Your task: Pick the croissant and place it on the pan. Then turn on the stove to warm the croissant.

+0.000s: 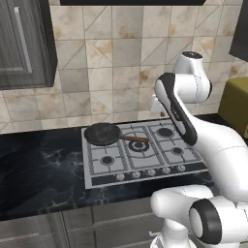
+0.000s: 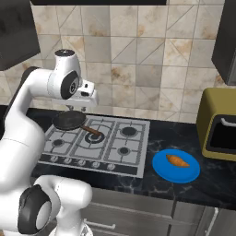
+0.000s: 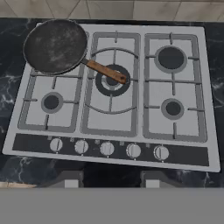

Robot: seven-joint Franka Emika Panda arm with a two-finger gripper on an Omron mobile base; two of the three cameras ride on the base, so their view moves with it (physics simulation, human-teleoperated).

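One croissant lies on a blue plate on the bench, well to the right of the stove and in front of a yellow oven-like box. The pan sits empty on the far left burner, its wooden handle pointing right toward the middle burner.

The gripper hangs high over the stove and looks straight down on it. Its two dark fingertips stand well apart with nothing between them, so it appears wide open and empty.

The step in hand, as I judge it, is the reach for the croissant, and none of the task is done yet. To do it well, the arm should swing right, past the right edge of the stove, and stop above the plate before it goes down. The croissant is a long oval, so the jaws should close across its short width, near the middle. A soft pastry calls for a light squeeze. Going too low risks hitting the plate or pushing it along the bench. Lift clear of the plate rim, then carry the croissant left and high enough to clear the grates and the pan handle. The row of knobs on the near edge comes last.
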